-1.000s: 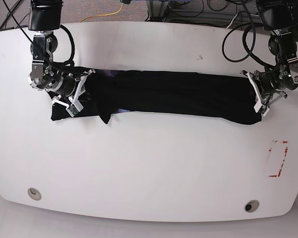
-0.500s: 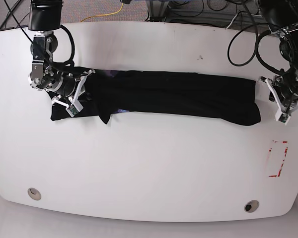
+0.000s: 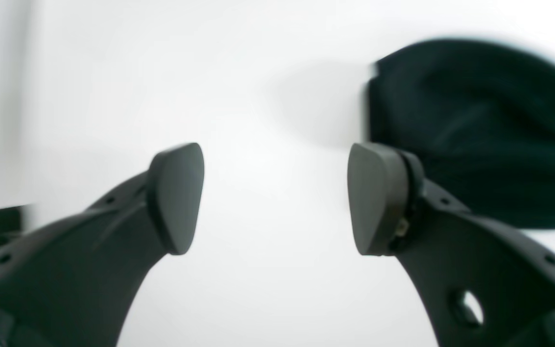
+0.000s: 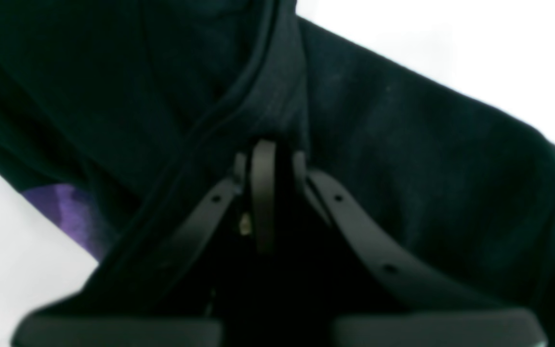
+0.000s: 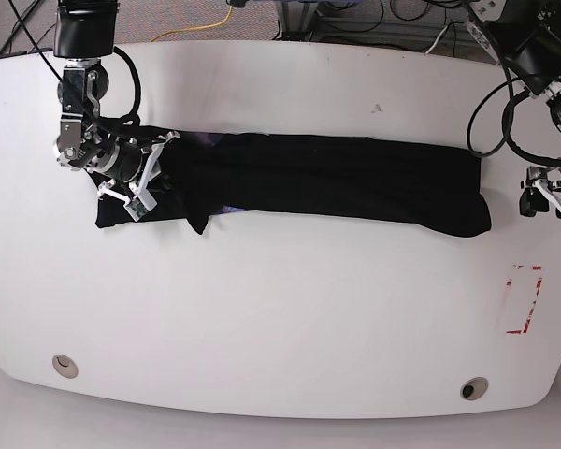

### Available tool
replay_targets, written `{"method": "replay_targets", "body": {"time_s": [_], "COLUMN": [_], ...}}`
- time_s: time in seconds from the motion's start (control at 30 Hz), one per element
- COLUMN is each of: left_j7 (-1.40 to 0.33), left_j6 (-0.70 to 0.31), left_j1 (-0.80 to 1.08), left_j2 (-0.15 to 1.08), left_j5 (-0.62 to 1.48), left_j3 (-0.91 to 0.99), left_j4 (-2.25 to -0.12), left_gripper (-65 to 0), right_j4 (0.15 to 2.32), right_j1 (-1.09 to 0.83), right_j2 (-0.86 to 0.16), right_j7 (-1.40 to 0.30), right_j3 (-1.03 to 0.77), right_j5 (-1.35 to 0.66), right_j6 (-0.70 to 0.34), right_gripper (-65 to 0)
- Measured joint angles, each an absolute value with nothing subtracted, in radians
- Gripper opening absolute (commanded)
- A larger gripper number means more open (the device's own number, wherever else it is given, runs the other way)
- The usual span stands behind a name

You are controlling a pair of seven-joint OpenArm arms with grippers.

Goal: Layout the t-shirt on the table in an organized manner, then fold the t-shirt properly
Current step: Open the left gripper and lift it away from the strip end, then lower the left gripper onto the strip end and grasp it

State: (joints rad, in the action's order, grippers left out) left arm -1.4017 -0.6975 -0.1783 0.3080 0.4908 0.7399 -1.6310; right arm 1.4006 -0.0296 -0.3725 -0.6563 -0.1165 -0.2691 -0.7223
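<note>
Though no lettering reads, right gripper pinches t-shirt, left gripper spread

White table carries the black t-shirt stretched lengthwise; red tape marks near my left side.

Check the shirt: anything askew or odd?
Yes. The t-shirt lies as a long band, but its end by the right gripper is bunched, with a flap poking out below. Left gripper is open, off the cloth.
</note>
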Motion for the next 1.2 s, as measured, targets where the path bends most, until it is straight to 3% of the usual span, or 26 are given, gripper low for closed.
{"method": "replay_targets", "body": {"time_s": [0.43, 0.63, 1.2], "left_j7": [-1.414, -1.413, -1.336], "left_j6": [-0.697, -0.697, -0.696], "left_j1": [-0.213, -0.214, -0.183], "left_j2": [0.302, 0.308, 0.303], "left_j5": [0.691, 0.708, 0.707], "left_j3": [0.772, 0.773, 0.605], "left_j4": [-1.277, -1.240, -1.198], "left_gripper": [-20.8, -17.2, -17.2], "right_j4": [1.401, 1.401, 1.401], "right_j1": [-0.031, -0.032, -0.032], "right_j2": [-0.371, -0.371, -0.371], "right_j7": [-0.654, -0.654, -0.654], "right_j3": [-0.117, -0.117, -0.117], "right_j5": [-0.269, -0.270, -0.270], "right_j6": [-0.717, -0.715, -0.715], "right_gripper": [-60.7, -60.7, -60.7]}}
